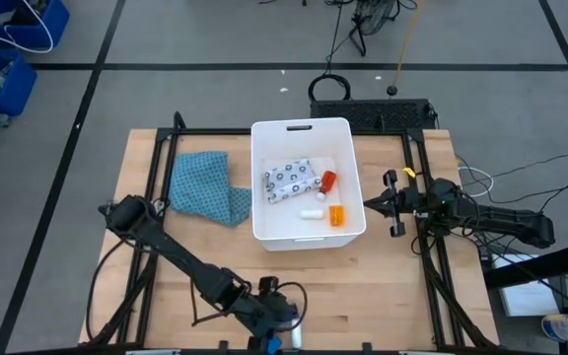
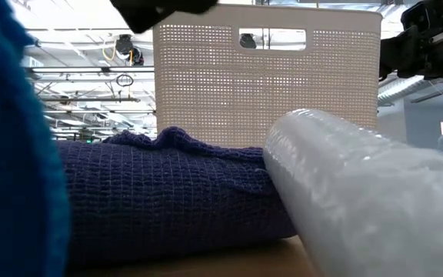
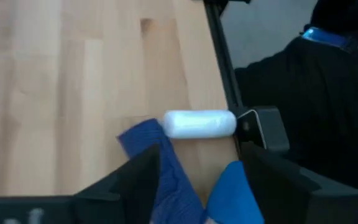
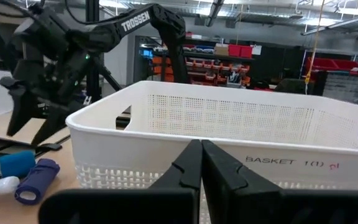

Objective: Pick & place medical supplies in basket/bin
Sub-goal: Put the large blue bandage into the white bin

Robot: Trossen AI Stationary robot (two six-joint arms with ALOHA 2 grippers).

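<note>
At the near edge of the surface (image 1: 383,296), the left tool (image 1: 282,318) hangs low over a small cluster of supplies. In the left wrist view its two dark fingers (image 3: 135,180) stand spread apart with nothing pinched between them. A white roll (image 3: 199,123) lies just ahead of the fingertips, its long axis running along the line from finger to finger, so the wrist would have to turn for the fingers to grip across it. A blue roll (image 3: 151,140) touches one end of the white roll and runs back between the fingers, and a brighter blue piece (image 3: 232,186) sits beside the other finger. The left arm is by far the nearer one to this cluster; the next grasp is likely its job.

Farther in, at mid-surface, sits the basket (image 1: 260,202). Already inside are a patterned pouch (image 1: 291,178), a red bottle (image 1: 327,180), a small white piece (image 1: 311,213) and an orange bottle (image 1: 336,215). From the cluster, the basket lies straight away from the near edge, so a carry would go up and over its near wall.

A teal cloth (image 1: 205,185) lies just beside the basket on the left. On the opposite side, the right tool (image 1: 375,204) waits at the rim, its fingers (image 4: 191,171) pressed together and empty.
</note>
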